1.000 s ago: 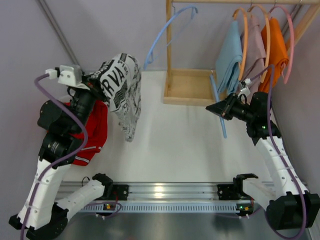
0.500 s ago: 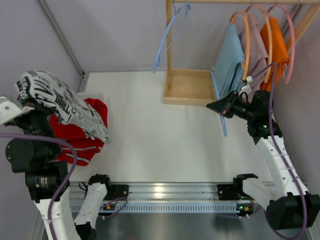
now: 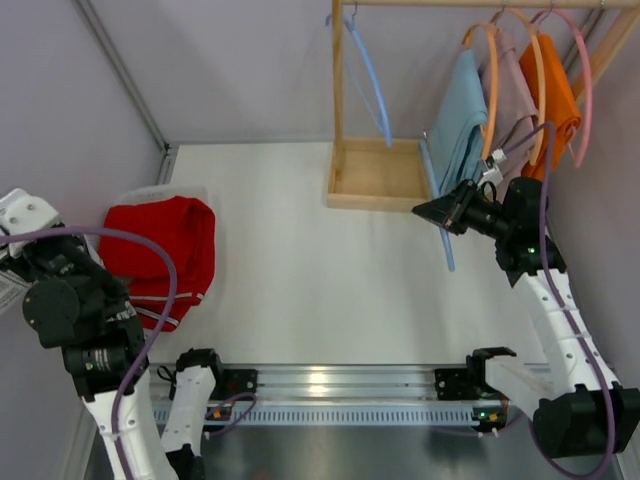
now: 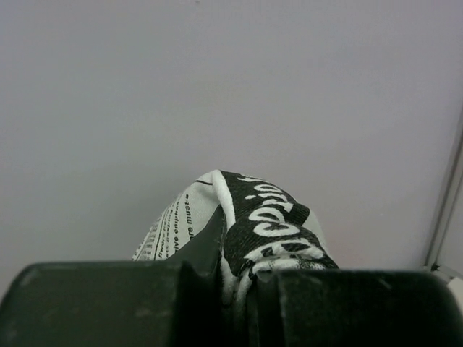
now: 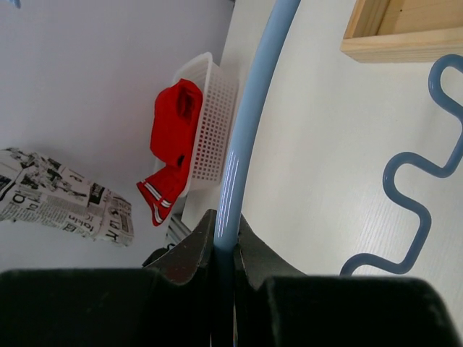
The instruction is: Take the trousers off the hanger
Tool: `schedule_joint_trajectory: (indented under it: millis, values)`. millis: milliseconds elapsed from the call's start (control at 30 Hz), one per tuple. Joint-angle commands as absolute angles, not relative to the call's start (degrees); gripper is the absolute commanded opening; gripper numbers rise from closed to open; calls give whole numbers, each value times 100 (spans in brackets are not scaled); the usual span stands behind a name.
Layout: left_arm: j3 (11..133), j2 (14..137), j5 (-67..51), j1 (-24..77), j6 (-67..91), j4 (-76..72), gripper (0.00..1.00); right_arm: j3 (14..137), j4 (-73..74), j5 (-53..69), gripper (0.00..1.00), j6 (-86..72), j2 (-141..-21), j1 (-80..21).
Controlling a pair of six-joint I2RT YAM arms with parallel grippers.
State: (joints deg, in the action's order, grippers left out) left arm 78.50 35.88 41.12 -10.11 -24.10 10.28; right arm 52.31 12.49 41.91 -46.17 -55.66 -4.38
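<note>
The left pincer point(image 4: 235, 278) is clamped shut on a bunched fold of the white black-printed trousers point(image 4: 253, 224), held up in the air before a plain wall, off to the left of the white basket point(image 5: 210, 123) where the red trousers point(image 3: 165, 250) lie. The right pincer point(image 5: 224, 242) is closed tight round the bar of a bare blue hanger point(image 5: 249, 123) well above the bench point(image 3: 320, 270). Just beyond it, the light blue trousers point(image 3: 460, 110), mauve trousers point(image 3: 512, 100) and orange trousers point(image 3: 555, 95) hang on the wooden rack point(image 3: 338, 100).
</note>
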Motion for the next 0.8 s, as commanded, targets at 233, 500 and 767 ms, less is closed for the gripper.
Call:
schedule_joint_trajectory:
  millis: [233, 500, 767]
  values:
    - [5942, 4463, 3445, -1037, -3419, -1763, 0, 5669, 844, 4280, 0, -4412, -5607, -483]
    - [5942, 5879, 2980, -1037, -2637, -1566, 0, 5809, 923, 4298, 0, -4307, -5634, -483]
    - [5223, 5670, 2507, -1037, -2313, 780, 5, 5660, 967, 4315, 0, -4219, -5528, -483]
